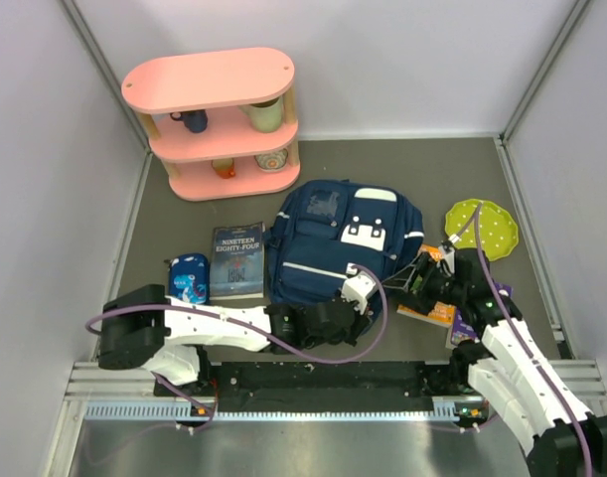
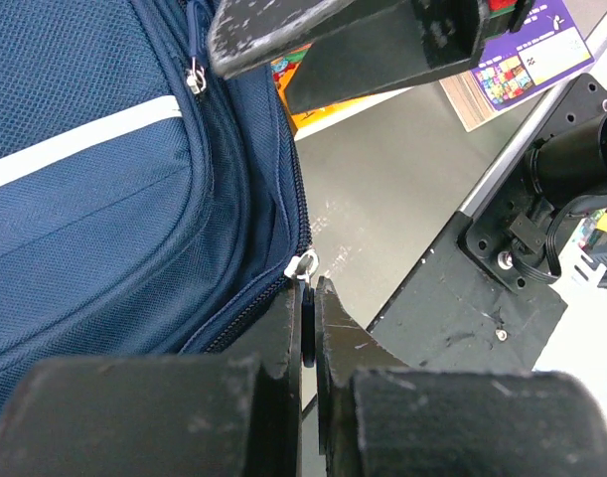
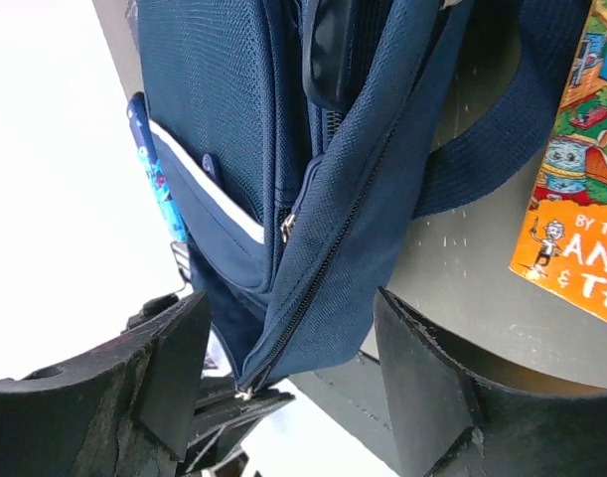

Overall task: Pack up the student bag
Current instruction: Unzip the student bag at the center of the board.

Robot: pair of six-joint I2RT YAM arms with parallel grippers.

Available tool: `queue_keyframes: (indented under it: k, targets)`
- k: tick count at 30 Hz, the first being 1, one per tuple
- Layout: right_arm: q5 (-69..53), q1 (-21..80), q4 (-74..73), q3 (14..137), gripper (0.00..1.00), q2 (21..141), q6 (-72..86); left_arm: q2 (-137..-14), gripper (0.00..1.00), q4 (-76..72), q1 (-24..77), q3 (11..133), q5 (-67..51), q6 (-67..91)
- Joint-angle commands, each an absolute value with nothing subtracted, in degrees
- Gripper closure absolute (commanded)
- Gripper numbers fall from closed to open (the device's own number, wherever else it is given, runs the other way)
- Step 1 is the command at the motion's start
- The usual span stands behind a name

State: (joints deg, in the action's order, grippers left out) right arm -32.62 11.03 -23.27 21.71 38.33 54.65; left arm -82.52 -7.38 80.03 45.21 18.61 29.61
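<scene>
Bag (image 1: 343, 243) is lying mid-table in the top view, between a novel (image 1: 237, 260) and an orange book (image 1: 429, 310); the pink shelf (image 1: 219, 119) behind is holding mugs (image 1: 192, 120). Left wrist view: the left gripper (image 2: 308, 298) is pinching the zip pull (image 2: 304, 265) at the bag's corner, jaws almost together. Right wrist view: the right gripper (image 3: 293, 338) is straddling the bag's zipped edge, jaws standing wide, gripping nothing; the closed zip is hiding any contents.
</scene>
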Motion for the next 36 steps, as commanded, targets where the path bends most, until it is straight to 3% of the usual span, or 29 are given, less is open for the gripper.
queue_keyframes:
  k: [1, 3, 6, 7, 10, 16, 27, 34, 36]
  targets:
    - [-31.6, 12.7, -18.1, 21.4, 0.36, 39.5, 57.9, -83.1, 1.00, -14.9, 80.1, 49.7, 17.1, 28.0]
    - [-31.6, 12.8, -16.4, 21.2, 0.42, 41.1, 57.9, -83.6, 1.00, -15.2, 80.1, 50.3, 15.9, 27.6]
    - [-30.7, 12.8, -14.9, 22.1, 0.60, 44.8, 56.5, -83.8, 1.00, -15.2, 80.1, 50.6, 14.5, 26.9]
    - [-29.9, 12.7, -14.5, 22.5, 0.78, 46.0, 55.7, -83.6, 1.00, -15.0, 80.0, 50.6, 14.2, 26.5]
    - [-28.5, 12.7, -13.7, 24.6, 1.00, 49.5, 53.5, -82.9, 1.00, -13.7, 80.0, 50.4, 12.9, 26.1]
    - [-16.1, 12.5, -21.4, 35.7, 1.00, 56.1, 44.3, -79.1, 1.00, -4.7, 80.1, 49.3, 11.3, 27.1]
    - [-2.6, 11.2, -26.4, 50.0, 1.00, 66.7, 41.5, -69.5, 1.00, 12.6, 79.5, 44.7, 8.8, 28.6]
    - [-6.0, 11.1, -29.2, 59.3, 1.00, 74.3, 38.7, -67.0, 1.00, 13.3, 79.5, 43.5, 6.1, 30.4]
    - [-8.8, 11.0, -31.4, 59.8, 0.79, 73.4, 37.8, -68.9, 1.00, 12.4, 79.6, 45.6, 6.2, 30.2]
